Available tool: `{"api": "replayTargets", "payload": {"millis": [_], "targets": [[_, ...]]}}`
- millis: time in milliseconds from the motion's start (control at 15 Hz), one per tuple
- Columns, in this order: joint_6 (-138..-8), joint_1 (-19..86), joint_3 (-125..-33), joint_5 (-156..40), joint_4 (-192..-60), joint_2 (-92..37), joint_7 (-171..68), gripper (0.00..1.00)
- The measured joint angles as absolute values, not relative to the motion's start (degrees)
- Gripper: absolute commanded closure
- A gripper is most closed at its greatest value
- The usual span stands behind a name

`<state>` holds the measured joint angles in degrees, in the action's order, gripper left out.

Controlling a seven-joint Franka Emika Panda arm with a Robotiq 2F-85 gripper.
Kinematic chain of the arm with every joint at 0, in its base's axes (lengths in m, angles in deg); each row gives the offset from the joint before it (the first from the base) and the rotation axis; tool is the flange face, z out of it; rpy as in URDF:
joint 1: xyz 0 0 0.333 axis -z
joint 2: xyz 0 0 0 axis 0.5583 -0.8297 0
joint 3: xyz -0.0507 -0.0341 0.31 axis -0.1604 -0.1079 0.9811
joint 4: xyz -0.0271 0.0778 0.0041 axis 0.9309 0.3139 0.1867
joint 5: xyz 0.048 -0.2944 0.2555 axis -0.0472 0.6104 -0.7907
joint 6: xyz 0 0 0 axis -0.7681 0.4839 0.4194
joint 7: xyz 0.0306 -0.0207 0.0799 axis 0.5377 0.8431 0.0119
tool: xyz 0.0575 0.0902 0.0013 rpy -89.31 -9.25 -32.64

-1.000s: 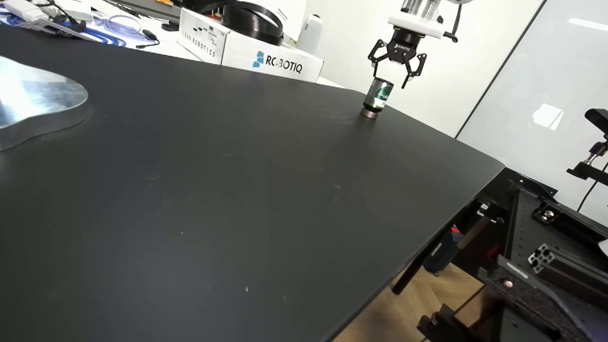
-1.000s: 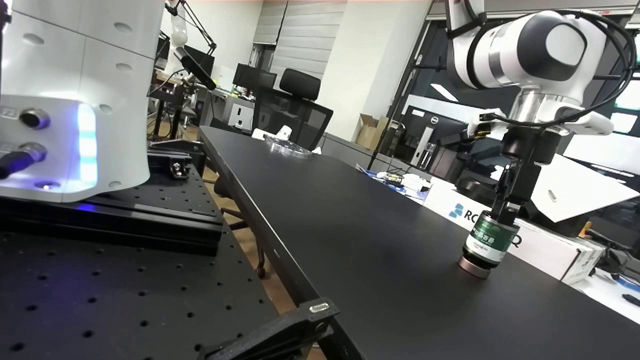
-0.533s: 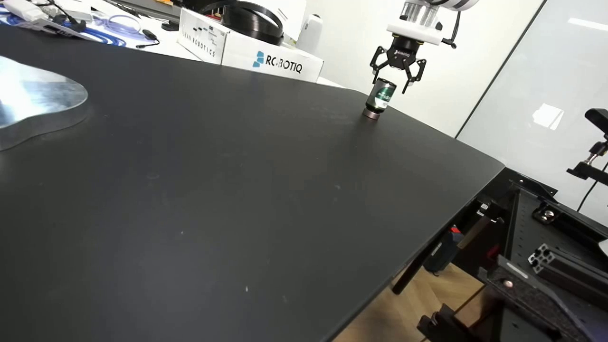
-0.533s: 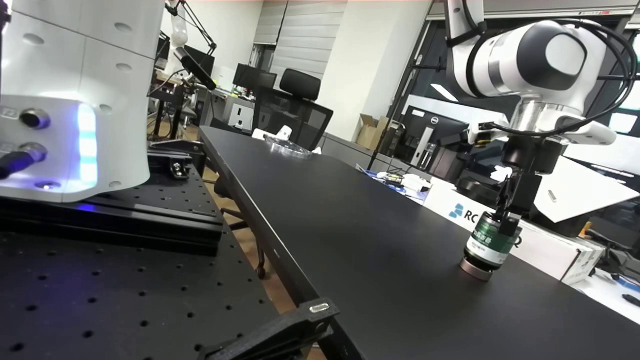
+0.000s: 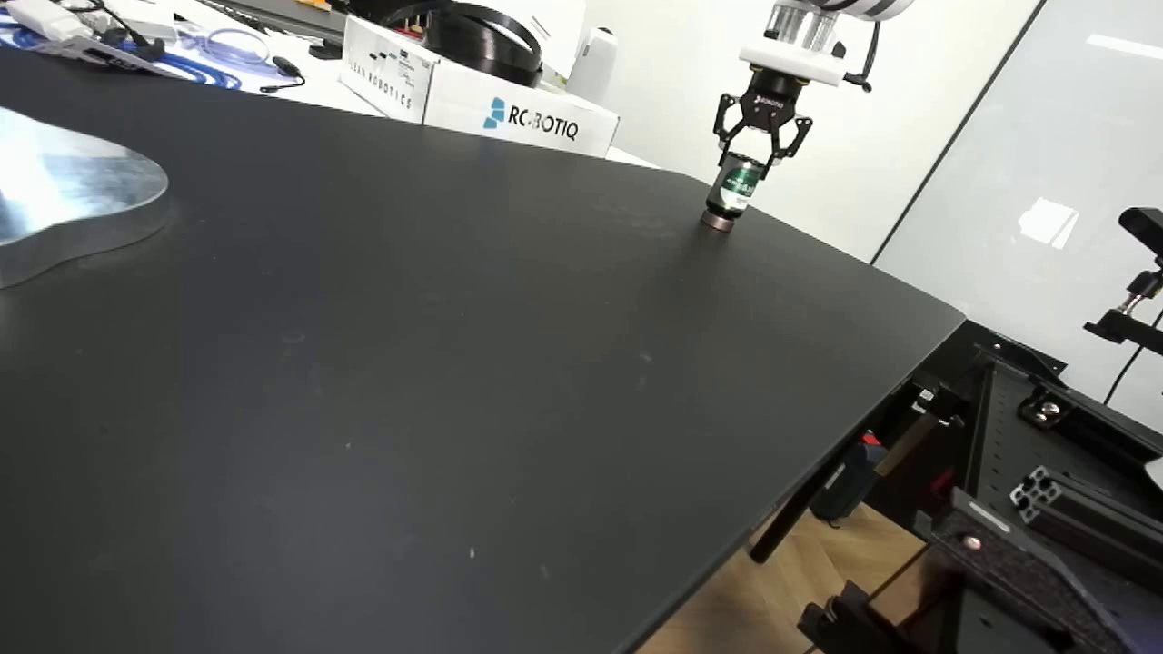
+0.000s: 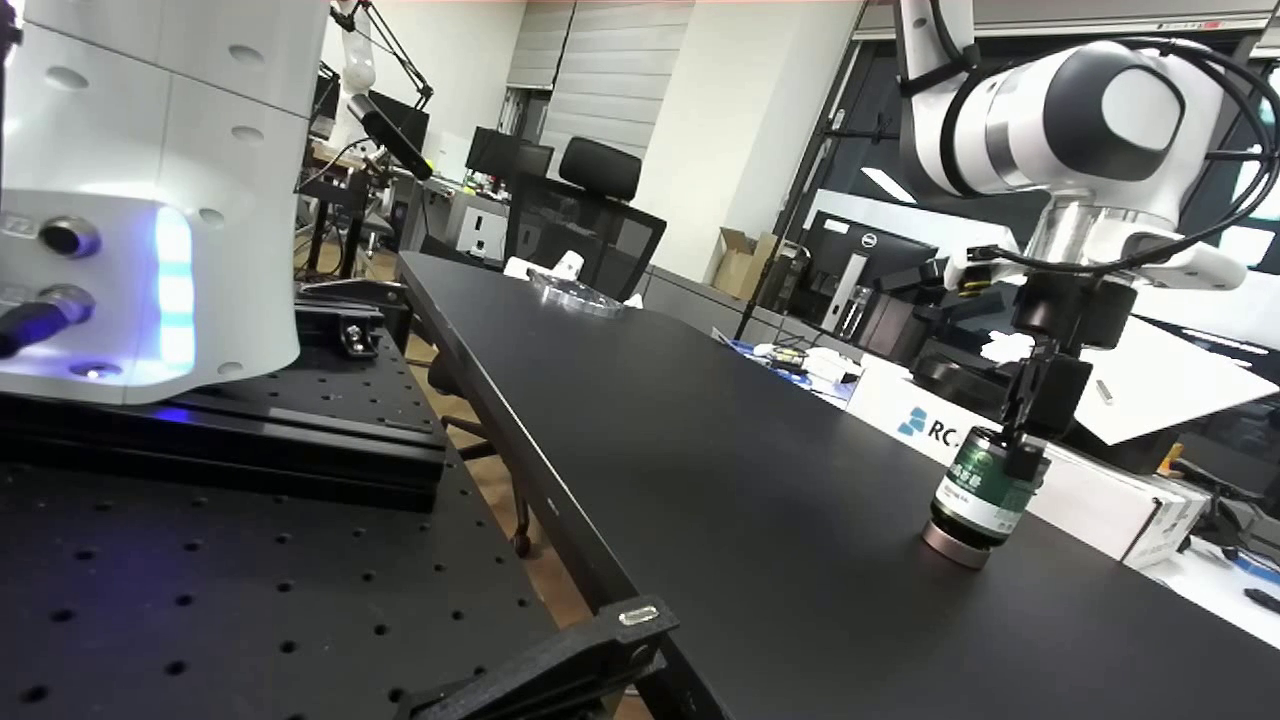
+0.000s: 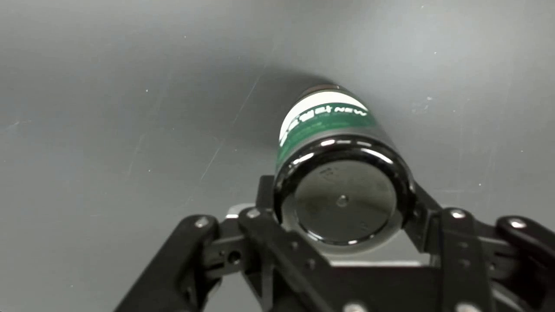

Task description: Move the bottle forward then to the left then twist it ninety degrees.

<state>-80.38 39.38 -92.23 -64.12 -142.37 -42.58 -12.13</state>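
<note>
Bottle (image 5: 736,189) held upside down near a corner of the table (image 5: 436,345)

In an exterior view, a shiny slab (image 5: 82,186) lies at the table's left edge. Past the far edge come blue cables (image 5: 195,71), then a white box (image 5: 522,113) with a black hoop (image 5: 482,45) on top. Farther right, just beside the rounded far corner, the bottle stands with its cap (image 5: 717,222) down on the tabletop. The gripper (image 5: 743,169) hangs straight over it, and its jaws hold the bottle from both sides, near the upturned bottom.

In an exterior view, a white robot base (image 6: 230,120) with a lit strip (image 6: 175,290) fills the left, over a black plate dotted with holes (image 6: 260,590). A chair (image 6: 580,215) is beyond the table's far end, and to its right is a screen (image 6: 850,255). Next comes the bottle, near the table's right edge, with the white box behind it. The white arm (image 6: 1110,120) reaches over from above.

In the wrist view, the left finger (image 7: 265,193) meets one side of the bottle and the right finger (image 7: 419,212) the opposite side. Between them the bottle's dark bottom (image 7: 344,201) faces the camera. Above that shows a green and white label (image 7: 323,115) with the word NEW on it. Faint scratches mark the tabletop to the left.
</note>
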Motion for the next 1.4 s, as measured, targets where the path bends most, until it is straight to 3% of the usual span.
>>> {"api": "replayTargets", "payload": {"millis": [733,1400], "targets": [[-73.82,37.51,-89.92,-63.92,-142.12,-36.52,-13.45,0.55],[-79.00,30.81,-83.32,-55.14,-170.50,-14.34,-13.43,0.55]]}}
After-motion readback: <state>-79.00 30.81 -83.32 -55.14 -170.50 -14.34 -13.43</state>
